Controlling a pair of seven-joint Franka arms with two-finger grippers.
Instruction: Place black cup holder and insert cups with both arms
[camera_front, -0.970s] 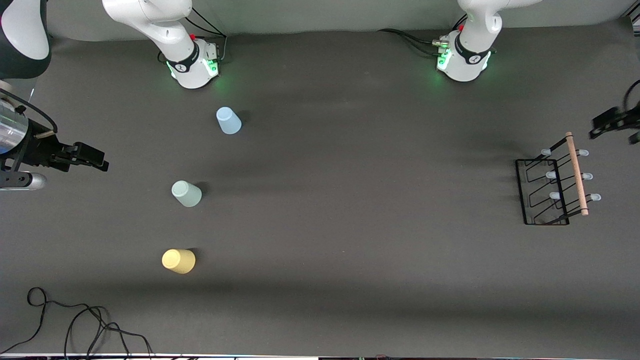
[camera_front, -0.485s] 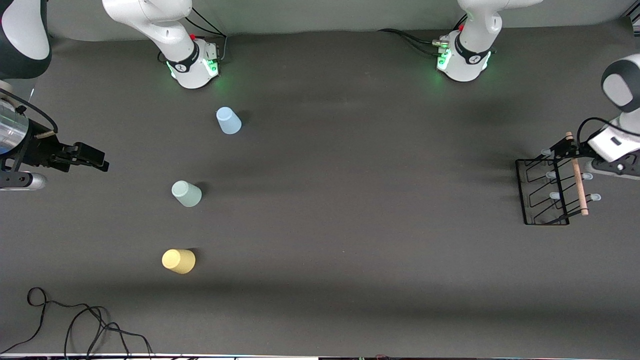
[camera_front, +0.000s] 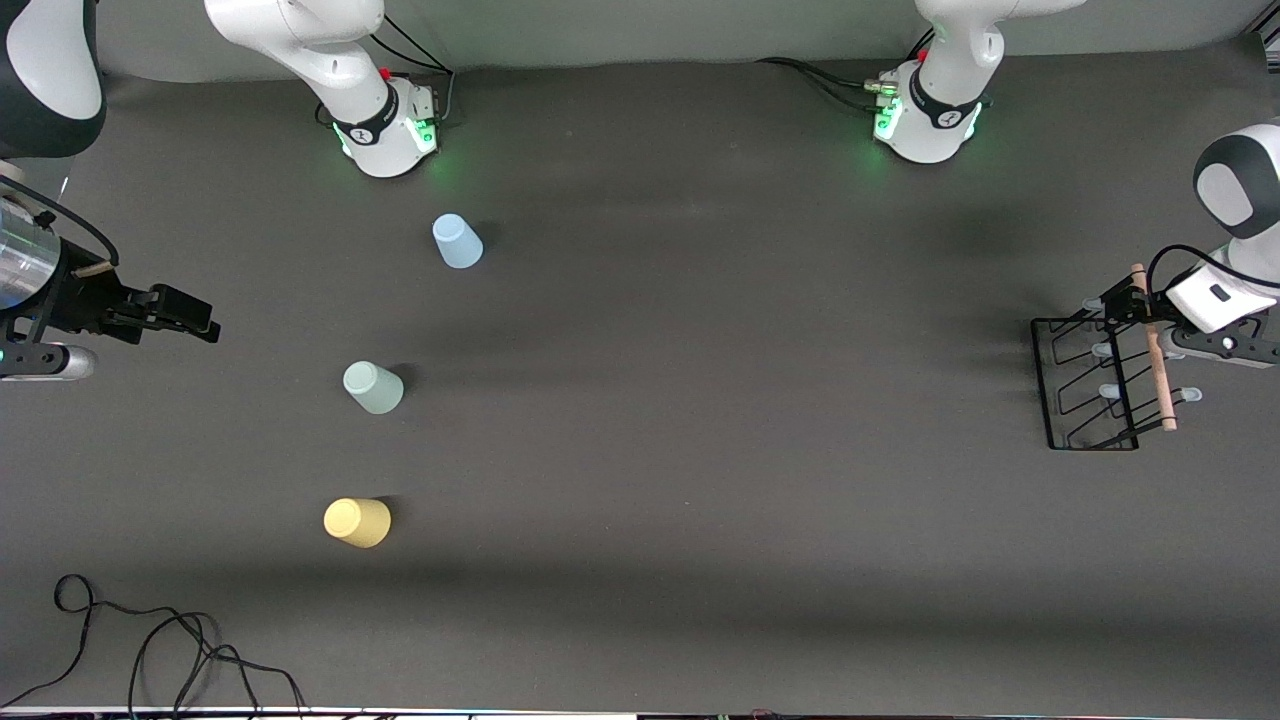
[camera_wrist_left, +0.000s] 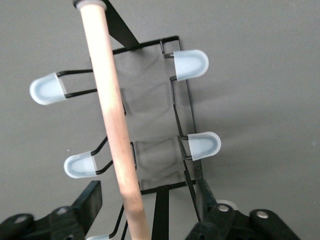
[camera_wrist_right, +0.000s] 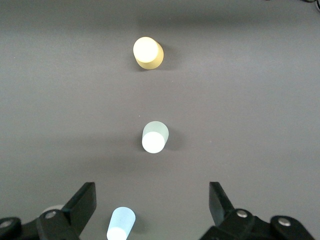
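The black cup holder (camera_front: 1090, 385) stands at the left arm's end of the table, with its wooden rod (camera_front: 1152, 350) on top. My left gripper (camera_front: 1135, 300) is open over the rack. Its fingers (camera_wrist_left: 90, 200) straddle the rod (camera_wrist_left: 117, 145) with gaps on both sides. The prongs' pale tips (camera_wrist_left: 190, 65) show below. The light blue cup (camera_front: 457, 242), pale green cup (camera_front: 373, 387) and yellow cup (camera_front: 357, 522) stand in a line toward the right arm's end. My right gripper (camera_front: 190, 315) is open and empty, hovering beside them. Its wrist view shows the blue (camera_wrist_right: 121, 225), green (camera_wrist_right: 155, 136) and yellow (camera_wrist_right: 148, 52) cups.
The two green-lit arm bases (camera_front: 385, 125) (camera_front: 925, 120) stand along the table's edge farthest from the front camera. Loose black cables (camera_front: 150, 640) lie at the near corner by the right arm's end. Dark mat (camera_front: 700, 400) spreads between cups and rack.
My left arm has come almost straight down over the rack, so its open fingers now straddle the rod. The right arm has hardly moved.
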